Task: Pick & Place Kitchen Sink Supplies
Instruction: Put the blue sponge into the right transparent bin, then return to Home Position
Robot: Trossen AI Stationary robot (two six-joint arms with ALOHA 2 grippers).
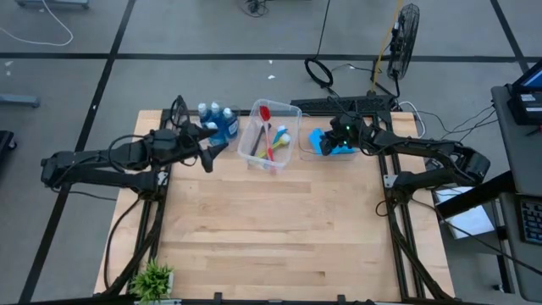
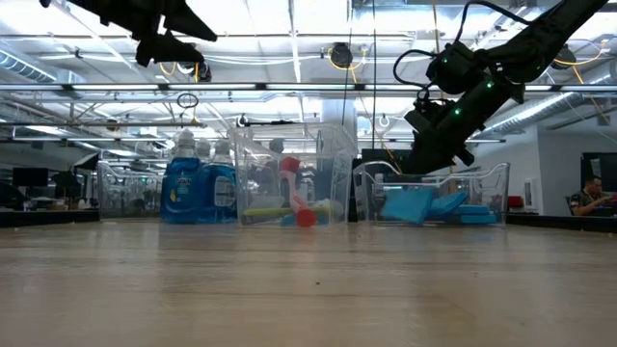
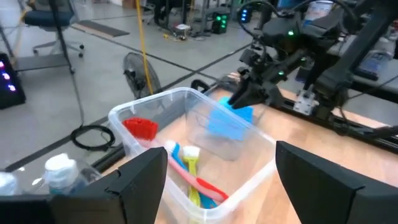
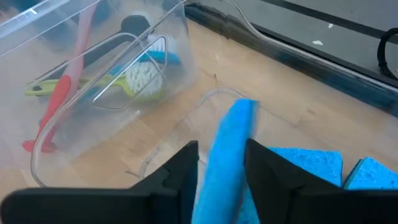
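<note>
Both dark fingers (image 4: 186, 165) of the right gripper (image 4: 222, 171) stand on either side of an upright blue sponge (image 4: 225, 149) in the right wrist view; whether they still press it or have let go cannot be told. In the high view this right gripper (image 1: 335, 135) sits at upper centre-right of the frame, over the clear bin (image 1: 315, 133) that holds the sponges. In the low view it hangs at the upper right, just above that bin's rim, with more blue sponges (image 2: 422, 205) lying flat inside. The left gripper (image 1: 212, 146) reaches in from the left of the high view, its fingers (image 3: 146, 174) spread wide apart and gripping nothing; in the low view it hovers at the top left, well above the table (image 1: 271, 229). Near it in the high view stand the blue soap bottles (image 1: 217, 121) with pale caps, at upper centre-left. Between bottles and sponges lies the middle bin (image 1: 269, 136), holding long-handled tools: a red scraper (image 1: 264, 119), a yellow-green brush (image 4: 93, 84) and a blue brush (image 3: 177, 152), the brushes' white heads together. The left wrist view looks over this bin toward the right gripper and its sponge. A small green potted plant (image 1: 153, 278) sits at the lower left corner of the table in the high view.
</note>
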